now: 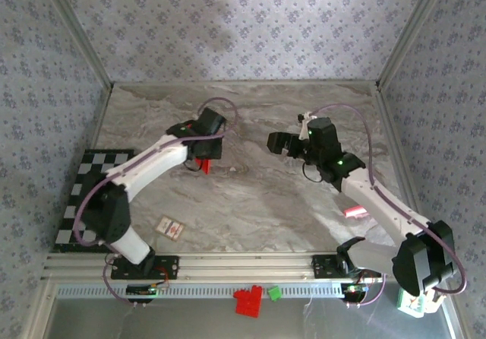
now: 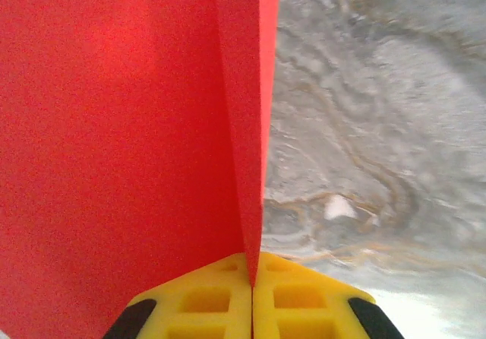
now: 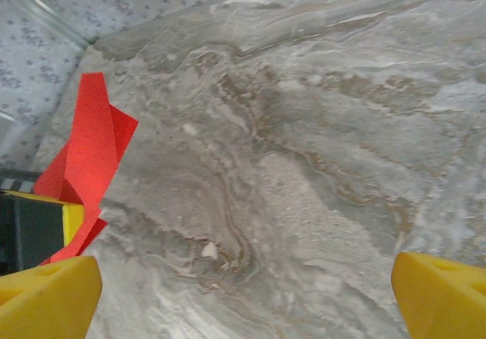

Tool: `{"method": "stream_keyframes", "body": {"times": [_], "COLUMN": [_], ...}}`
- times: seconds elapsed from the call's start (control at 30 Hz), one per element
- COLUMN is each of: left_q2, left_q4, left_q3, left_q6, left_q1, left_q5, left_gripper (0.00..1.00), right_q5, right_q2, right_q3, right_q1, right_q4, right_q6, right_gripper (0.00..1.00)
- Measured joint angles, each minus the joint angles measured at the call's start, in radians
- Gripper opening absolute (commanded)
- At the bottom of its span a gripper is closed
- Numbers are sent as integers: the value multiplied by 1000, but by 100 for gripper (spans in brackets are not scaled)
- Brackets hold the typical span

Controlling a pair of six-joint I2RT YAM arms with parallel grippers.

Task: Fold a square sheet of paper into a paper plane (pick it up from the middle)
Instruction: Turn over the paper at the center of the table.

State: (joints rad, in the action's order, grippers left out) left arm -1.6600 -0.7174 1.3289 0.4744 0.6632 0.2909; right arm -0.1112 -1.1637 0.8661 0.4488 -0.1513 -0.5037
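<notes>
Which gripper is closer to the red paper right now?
Left. The left gripper is shut on the folded red paper, so it is touching it. The right gripper hangs open off to the paper's right, clear of it.

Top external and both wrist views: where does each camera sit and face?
Top external: above and behind, looking down at the table; the left arm and right arm show.
Left wrist: on its arm, faces along the shut left gripper pinching the red paper.
Right wrist: on its arm, faces the table past the open right gripper.
Shared: all three show the red paper.
</notes>
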Motion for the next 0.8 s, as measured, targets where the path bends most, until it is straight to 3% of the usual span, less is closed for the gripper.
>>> {"method": "stream_keyframes", "body": {"times": [0.2,0.37,0.6,0.8], "left_q2": [-283,-458,-587,-641], "left_q4": [-170,-258,-305,-308], "left_q3": [192,282,353,374], "left_q6": [-22,-26,-37,-40], "left_q1": [97,139,169,175], "left_q5": [290,430,504,493], "left_gripper": [8,8,11,16], "right_q5": [49,51,35,19], "right_q2": [39,50,54,56], "right_q3": [-51,-78,-93,-103], "right_q1": [-42,-92,-140,-164], "right_q4": [-4,-7,-11,-11], "right_q6": [-2,-22,-51,-72], "right_gripper": [100,100,99,99]}}
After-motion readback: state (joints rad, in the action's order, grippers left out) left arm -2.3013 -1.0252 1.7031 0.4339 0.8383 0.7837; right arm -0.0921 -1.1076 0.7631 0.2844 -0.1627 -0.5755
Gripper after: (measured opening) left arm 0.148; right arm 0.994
